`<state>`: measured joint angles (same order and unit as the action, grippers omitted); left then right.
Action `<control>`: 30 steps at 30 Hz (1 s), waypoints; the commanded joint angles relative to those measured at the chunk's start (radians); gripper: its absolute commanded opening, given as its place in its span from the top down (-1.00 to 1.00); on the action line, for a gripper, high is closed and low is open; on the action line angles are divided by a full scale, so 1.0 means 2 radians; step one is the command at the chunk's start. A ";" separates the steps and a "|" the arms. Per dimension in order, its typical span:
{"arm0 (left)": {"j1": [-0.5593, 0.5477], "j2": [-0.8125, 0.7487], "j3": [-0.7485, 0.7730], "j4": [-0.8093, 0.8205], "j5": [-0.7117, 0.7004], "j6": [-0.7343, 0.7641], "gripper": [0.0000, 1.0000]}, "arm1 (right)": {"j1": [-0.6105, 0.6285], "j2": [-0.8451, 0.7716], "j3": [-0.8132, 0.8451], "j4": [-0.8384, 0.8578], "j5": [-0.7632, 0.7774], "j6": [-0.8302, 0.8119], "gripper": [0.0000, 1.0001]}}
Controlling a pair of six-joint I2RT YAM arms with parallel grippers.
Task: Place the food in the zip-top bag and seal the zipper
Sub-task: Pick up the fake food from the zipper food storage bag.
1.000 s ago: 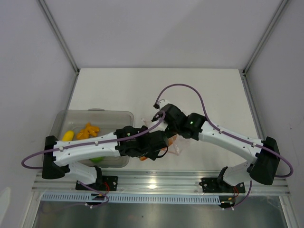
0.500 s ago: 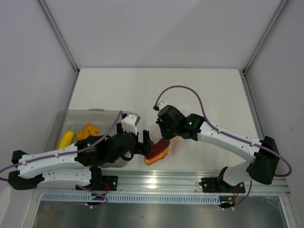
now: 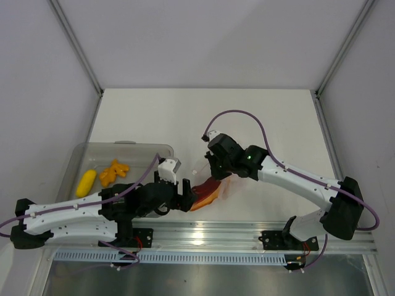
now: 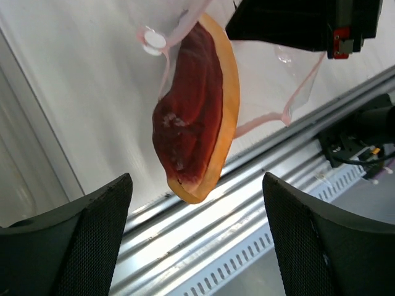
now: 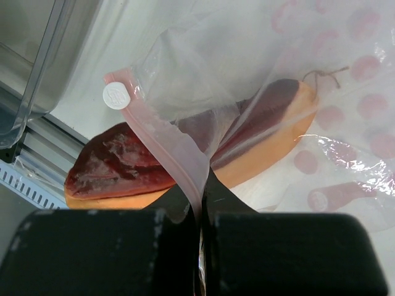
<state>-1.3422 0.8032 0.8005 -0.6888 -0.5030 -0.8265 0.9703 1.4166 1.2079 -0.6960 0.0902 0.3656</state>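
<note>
One curved dark-red, orange-edged slice (image 4: 192, 117)

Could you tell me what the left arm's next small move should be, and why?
Probably nudge the slice deeper: the left gripper stands open, and the slice lies half out of the zip-top bag, whose zipper the right gripper pinches.

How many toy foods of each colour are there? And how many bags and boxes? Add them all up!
dark-red and orange slice: 1
yellow piece: 1
orange heap: 1 (its pieces are too small to count apart)
clear bag: 1
grey bin: 1
Total: 5
</note>
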 commanded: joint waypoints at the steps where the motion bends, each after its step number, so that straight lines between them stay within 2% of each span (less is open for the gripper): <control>1: 0.004 -0.010 -0.005 0.014 0.054 -0.053 -0.73 | -0.005 -0.020 0.005 0.005 -0.010 0.000 1.00; 5: 0.017 -0.013 -0.013 0.002 0.086 -0.111 -0.70 | -0.013 -0.033 0.009 0.007 -0.026 0.000 1.00; 11: 0.051 -0.022 -0.034 0.017 0.125 -0.134 -0.70 | -0.021 -0.048 0.013 0.013 -0.061 0.005 1.00; 16: 0.074 -0.027 -0.063 0.071 0.162 -0.140 -0.65 | -0.028 -0.056 0.010 0.017 -0.076 0.009 1.00; 30: 0.097 0.012 -0.072 0.131 0.228 -0.133 -0.10 | -0.037 -0.059 0.007 0.025 -0.088 0.011 1.00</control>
<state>-1.1561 0.8165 0.6552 -0.4877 -0.0963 -1.0836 0.9058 1.3338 1.2079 -0.6823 -0.0681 0.3740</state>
